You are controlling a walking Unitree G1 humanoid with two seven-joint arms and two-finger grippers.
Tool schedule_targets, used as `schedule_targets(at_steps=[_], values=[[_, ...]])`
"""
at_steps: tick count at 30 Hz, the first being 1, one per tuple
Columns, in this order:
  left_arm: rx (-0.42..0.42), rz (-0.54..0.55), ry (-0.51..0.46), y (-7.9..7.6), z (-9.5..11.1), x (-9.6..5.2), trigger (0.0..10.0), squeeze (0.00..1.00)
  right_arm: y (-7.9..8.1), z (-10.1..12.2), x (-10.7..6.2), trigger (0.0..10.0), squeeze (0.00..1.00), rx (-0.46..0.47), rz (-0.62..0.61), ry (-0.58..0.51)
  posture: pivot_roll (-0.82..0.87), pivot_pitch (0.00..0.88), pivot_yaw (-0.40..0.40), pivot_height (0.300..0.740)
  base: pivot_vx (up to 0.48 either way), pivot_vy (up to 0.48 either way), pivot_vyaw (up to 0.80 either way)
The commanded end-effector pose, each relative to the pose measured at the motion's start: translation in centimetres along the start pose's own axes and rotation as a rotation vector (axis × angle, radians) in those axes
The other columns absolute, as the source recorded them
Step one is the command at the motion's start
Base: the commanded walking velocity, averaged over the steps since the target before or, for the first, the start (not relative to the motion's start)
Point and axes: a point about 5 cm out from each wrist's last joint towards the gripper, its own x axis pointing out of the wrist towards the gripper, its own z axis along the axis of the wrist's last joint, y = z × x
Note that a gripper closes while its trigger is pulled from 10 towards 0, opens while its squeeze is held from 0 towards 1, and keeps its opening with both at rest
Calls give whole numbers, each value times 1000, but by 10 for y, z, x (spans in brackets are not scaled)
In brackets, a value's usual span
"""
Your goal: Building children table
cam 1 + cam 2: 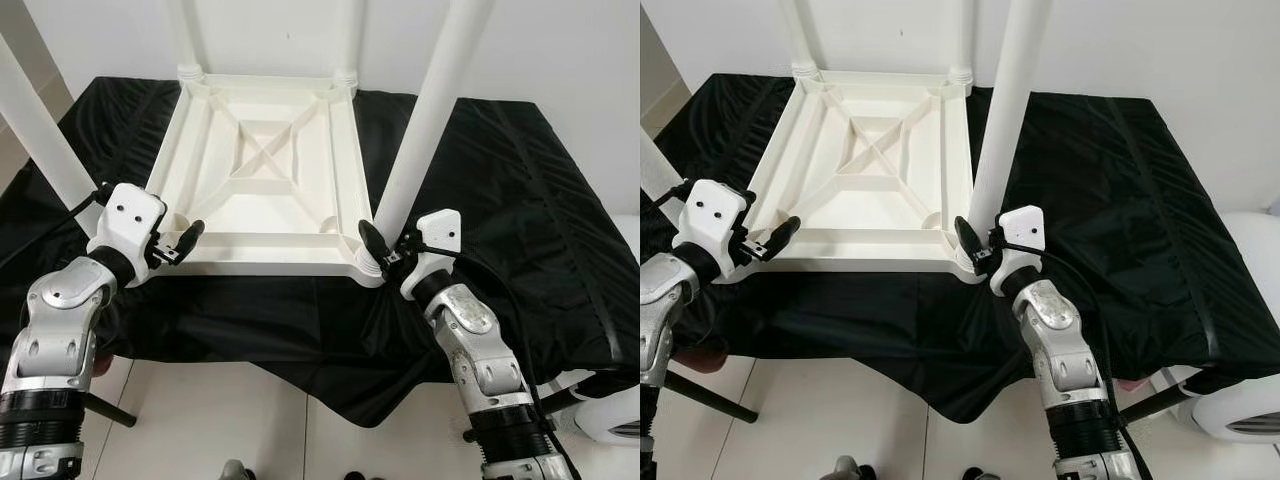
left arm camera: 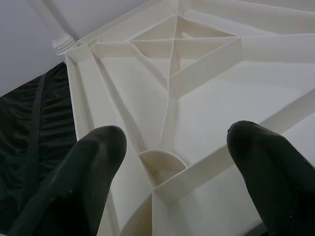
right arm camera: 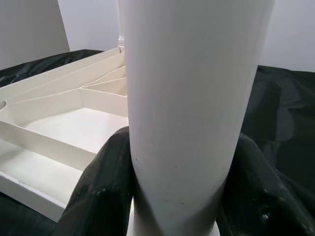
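Pinching the base of the near right leg (image 1: 425,120), my right gripper (image 1: 383,250) holds its smooth white tube seated in the corner of the upturned plastic tabletop (image 1: 270,170) on the black cloth (image 1: 520,200); the leg's long axis leans up and away from me. My left gripper (image 1: 180,243) hovers spread over the near left corner (image 2: 160,164)

White wall (image 1: 560,50), pale tiled floor (image 1: 200,420)
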Motion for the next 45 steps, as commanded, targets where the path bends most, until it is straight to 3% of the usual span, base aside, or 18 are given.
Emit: schedule_targets(at_steps=[1,15,30,37,38,42,44,45], values=[[-13,194,95,34,-18,-18,10000,0,-73,5,-35,0,0,-69,-387,11,-67,188,26,740,0,0,0],[-14,165,87,30,-17,-14,10000,0,-99,21,-69,0,0,-139,-527,11,-85,198,50,740,0,0,0],[-10,88,51,12,-11,-6,10000,0,-116,34,-84,0,0,-185,-600,7,-87,194,57,740,0,0,0],[-23,47,39,-3,-10,-5,10000,0,-120,38,-90,0,0,-210,-604,18,-91,187,53,740,0,0,0],[-19,2,25,-16,-7,-2,10000,0,-127,42,-93,0,0,-219,-619,18,-99,178,53,740,0,0,0],[-27,-56,-2,-34,-2,2,10000,0,-129,43,-91,0,0,-222,-611,20,-104,172,54,740,0,0,0],[-27,-56,-2,-34,-2,2,10000,0,-129,43,-91,0,0,-222,-611,20,-104,172,54,740,0,0,0],[-38,-57,1,-36,-3,3,10000,0,-127,40,-88,3922,0,-212,-594,31,-104,164,49,740,0,0,0]])
